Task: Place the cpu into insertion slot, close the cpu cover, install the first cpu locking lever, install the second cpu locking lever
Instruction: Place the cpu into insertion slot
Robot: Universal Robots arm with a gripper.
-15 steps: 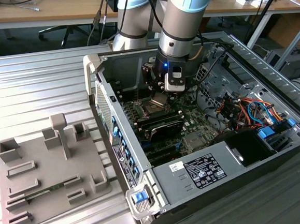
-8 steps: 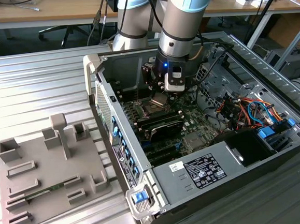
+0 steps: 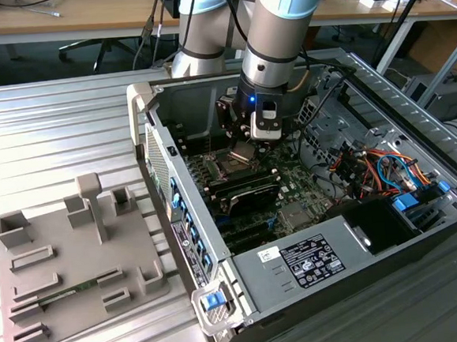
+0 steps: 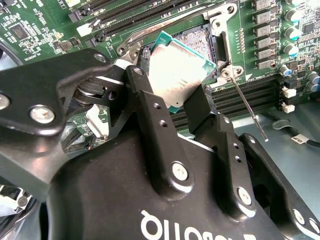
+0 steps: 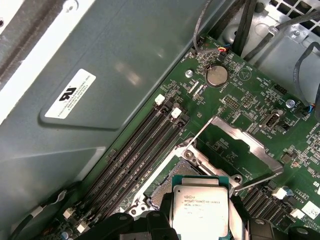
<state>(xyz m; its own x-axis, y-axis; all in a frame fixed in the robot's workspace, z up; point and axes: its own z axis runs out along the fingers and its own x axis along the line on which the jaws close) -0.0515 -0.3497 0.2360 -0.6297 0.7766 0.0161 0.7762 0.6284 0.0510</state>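
My gripper is inside the open computer case, shut on the cpu, a flat silvery square with a greenish rim. One black finger presses each opposite edge of the chip. In both wrist views the cpu hangs tilted, just above and partly over the insertion slot, a dark socket with a metal rim in the green board. The cpu cover, a thin silvery frame, stands swung open beyond the socket. Two thin locking levers stick out, released, at its sides.
Long black memory slots run beside the socket, close to the case's grey wall. A coin battery sits farther along the board. At the exterior view's left lies a grey fixture tray. Coloured cables and a power supply sit toward the exterior view's right.
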